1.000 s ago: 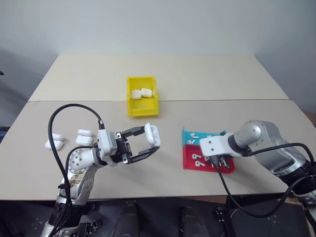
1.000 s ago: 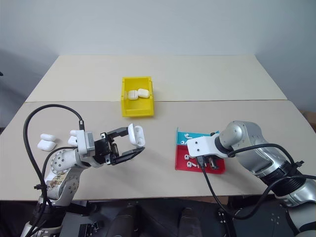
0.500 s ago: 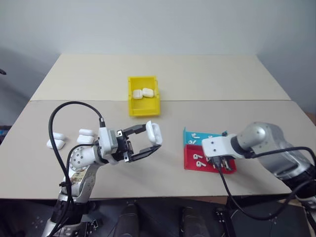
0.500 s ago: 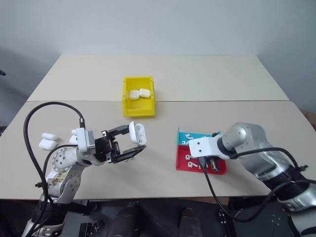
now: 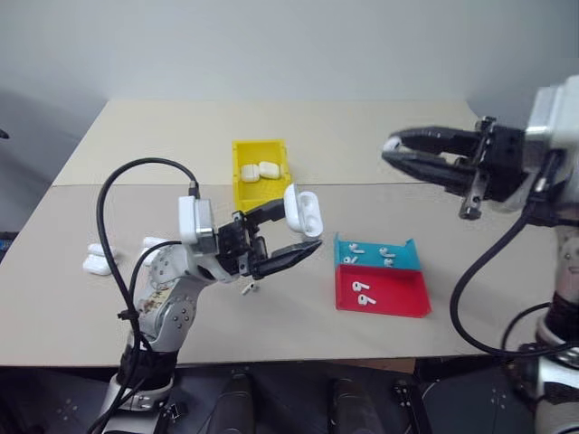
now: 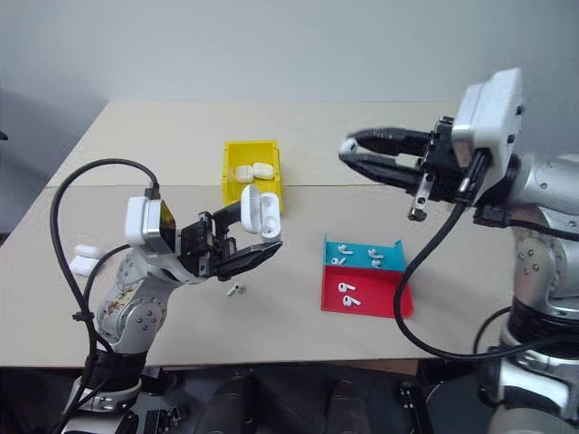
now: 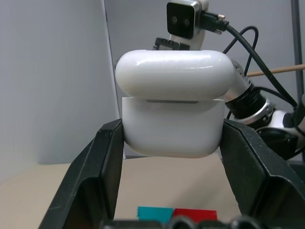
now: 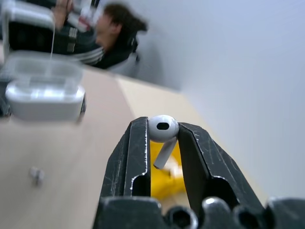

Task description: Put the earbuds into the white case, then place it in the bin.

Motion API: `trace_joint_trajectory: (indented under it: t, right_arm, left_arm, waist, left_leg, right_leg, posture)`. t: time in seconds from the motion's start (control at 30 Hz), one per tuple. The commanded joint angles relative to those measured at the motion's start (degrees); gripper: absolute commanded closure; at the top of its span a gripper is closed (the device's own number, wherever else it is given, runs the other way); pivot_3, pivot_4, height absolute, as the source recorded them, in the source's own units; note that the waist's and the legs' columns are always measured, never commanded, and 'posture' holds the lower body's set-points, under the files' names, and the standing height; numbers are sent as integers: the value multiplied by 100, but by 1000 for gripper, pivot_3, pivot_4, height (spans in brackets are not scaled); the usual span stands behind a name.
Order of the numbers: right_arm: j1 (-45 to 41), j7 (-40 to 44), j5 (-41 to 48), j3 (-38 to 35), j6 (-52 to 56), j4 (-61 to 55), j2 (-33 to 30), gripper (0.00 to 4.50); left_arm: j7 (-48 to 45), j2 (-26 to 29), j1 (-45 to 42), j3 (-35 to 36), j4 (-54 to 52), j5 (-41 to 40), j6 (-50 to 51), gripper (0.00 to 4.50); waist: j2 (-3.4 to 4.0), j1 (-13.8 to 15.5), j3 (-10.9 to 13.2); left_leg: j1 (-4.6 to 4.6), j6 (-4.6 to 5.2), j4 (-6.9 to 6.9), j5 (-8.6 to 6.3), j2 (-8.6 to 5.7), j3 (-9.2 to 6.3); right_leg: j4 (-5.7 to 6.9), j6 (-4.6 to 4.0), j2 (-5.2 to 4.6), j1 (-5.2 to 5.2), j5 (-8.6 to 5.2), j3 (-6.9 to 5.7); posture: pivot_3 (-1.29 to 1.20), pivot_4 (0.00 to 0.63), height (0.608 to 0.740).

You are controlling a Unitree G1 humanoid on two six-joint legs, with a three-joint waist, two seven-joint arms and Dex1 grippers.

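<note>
My left gripper [image 5: 303, 226] is shut on a white case [image 5: 303, 210], held up above the table with its lid hinged open; the left wrist view shows the case [image 7: 171, 126] clamped between both fingers. My right gripper [image 5: 389, 149] hovers high at the right, pointing left toward the case, apart from it. It is shut on one earbud [image 8: 163, 130], head up and stem down. More earbuds [image 5: 362, 289] lie in the trays. The yellow bin [image 5: 263, 204] at mid table holds two cases [image 5: 260, 170].
A teal tray [image 5: 407, 256] and a red tray [image 5: 398, 298] sit one behind the other at the front right. Spare cases [image 5: 98, 262] lie at the left. A small pale piece [image 5: 248, 288] lies on the table under the left gripper. A person [image 8: 112, 40] sits beyond.
My right gripper rose from the red tray to high above the table, turned to point left, carrying an earbud. My left gripper lifted the open case a little.
</note>
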Motion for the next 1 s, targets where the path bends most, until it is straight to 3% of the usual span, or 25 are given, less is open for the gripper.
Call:
trace_joint_trajectory:
  t: [0.03, 0.4, 1.0]
  right_arm:
    - [-16, -442, 604, -57, -534, -442, 566, 3492]
    - [387, 53, 1011, 759, -1224, -379, 927, 3492]
    - [538, 392, 200, 1567, -2391, 273, 949, 3492]
  left_arm:
    - [-120, -54, -210, -52, -123, -155, 112, 1755]
    - [-108, -153, -194, -60, -284, -167, 249, 1755]
    - [-125, -106, -113, -114, -364, -109, 225, 1755]
  waist:
    - [2, -1, 0]
    - [4, -1, -1]
    - [4, 0, -1]
  left_leg:
    - [0, 0, 0, 0, 0, 0]
    - [1, 1, 2, 1, 0, -2]
    - [0, 0, 0, 0, 0, -2]
  right_leg:
    - [0, 0, 1, 0, 0, 0]
    - [1, -1, 1, 4, 1, 0]
    - [0, -1, 1, 0, 0, 0]
  posture:
    - [0, 150, 740]
    - [0, 150, 740]
    - [0, 150, 740]
